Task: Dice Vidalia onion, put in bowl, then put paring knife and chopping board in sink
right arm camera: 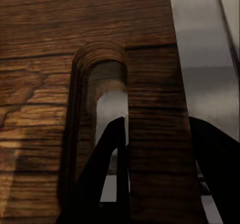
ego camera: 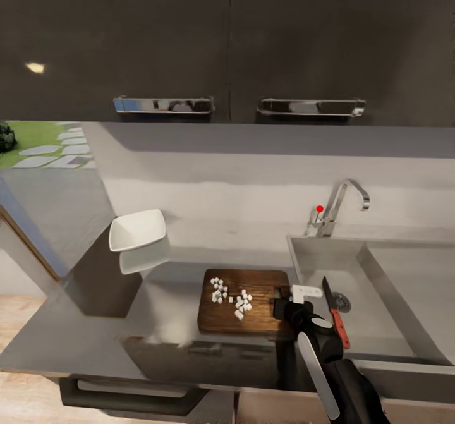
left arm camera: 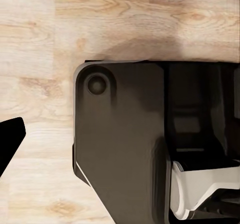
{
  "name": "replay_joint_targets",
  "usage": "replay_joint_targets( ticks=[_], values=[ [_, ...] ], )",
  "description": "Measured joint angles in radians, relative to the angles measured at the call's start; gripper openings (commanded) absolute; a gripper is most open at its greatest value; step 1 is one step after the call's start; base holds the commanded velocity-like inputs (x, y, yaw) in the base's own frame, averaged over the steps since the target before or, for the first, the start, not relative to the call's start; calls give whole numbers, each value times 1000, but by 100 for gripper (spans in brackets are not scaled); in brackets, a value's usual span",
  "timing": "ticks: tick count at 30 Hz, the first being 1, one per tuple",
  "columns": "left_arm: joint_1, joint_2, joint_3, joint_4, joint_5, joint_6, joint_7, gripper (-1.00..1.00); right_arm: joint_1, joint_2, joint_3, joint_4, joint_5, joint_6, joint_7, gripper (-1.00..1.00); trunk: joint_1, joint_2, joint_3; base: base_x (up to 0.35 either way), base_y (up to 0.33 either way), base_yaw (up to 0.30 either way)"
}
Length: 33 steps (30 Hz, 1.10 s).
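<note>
Two dark wall cabinets [ego camera: 227,38] across the far wall, each with one chrome handle, two handles [ego camera: 163,104] total. Pale grey backsplash under them; at far left a window [ego camera: 41,143] onto grass and stepping stones.

One grey steel bench [ego camera: 95,342], reflective, over dark lower cabinets; light wood floor [ego camera: 19,316] at near left. Left wrist view: wood floor [left arm camera: 40,48] and the robot's dark base [left arm camera: 120,144]; left jaws' state cannot be told.

One sink [ego camera: 379,310] set in the bench at right, round drain [ego camera: 342,301], one chrome tap [ego camera: 338,206] with a red dot on the far rim.

One board [ego camera: 253,320] on the bench, just left of the sink, with a slot handle at its right end.

One right arm rising from near right, right gripper [ego camera: 285,307] at the board's right end. Right wrist view: the board [right arm camera: 60,48] close up, one dark finger [right arm camera: 112,169] through the slot, the other beyond the board's edge, so the jaws straddle the end strip. Whether they pinch it I cannot tell.

One white bowl [ego camera: 137,229] at far left on the bench, well apart from the board, its reflection below it.

One knife [ego camera: 336,313] lying in the sink near the drain, red handle toward the near side, blade pointing far.

Onion [ego camera: 230,296] is diced: roughly twenty small white cubes in two loose clusters on the board's left-centre.
</note>
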Motion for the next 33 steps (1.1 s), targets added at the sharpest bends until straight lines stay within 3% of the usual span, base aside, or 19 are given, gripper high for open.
replay_joint_targets(
  ticks=[16, 33],
  values=[
    [0, 0, 0, 4, 0, 0, 0, 100, 0, 0, -3, 0, -4, 8, 0, -100, 0, 0, 26, -43, 266, -6],
    [0, 0, 0, 5, 0, -1, -2, 100, 0, -1, -5, -1, -6, 10, 0, -100, 0, 0, 53, 0, 309, -124]
  ],
)
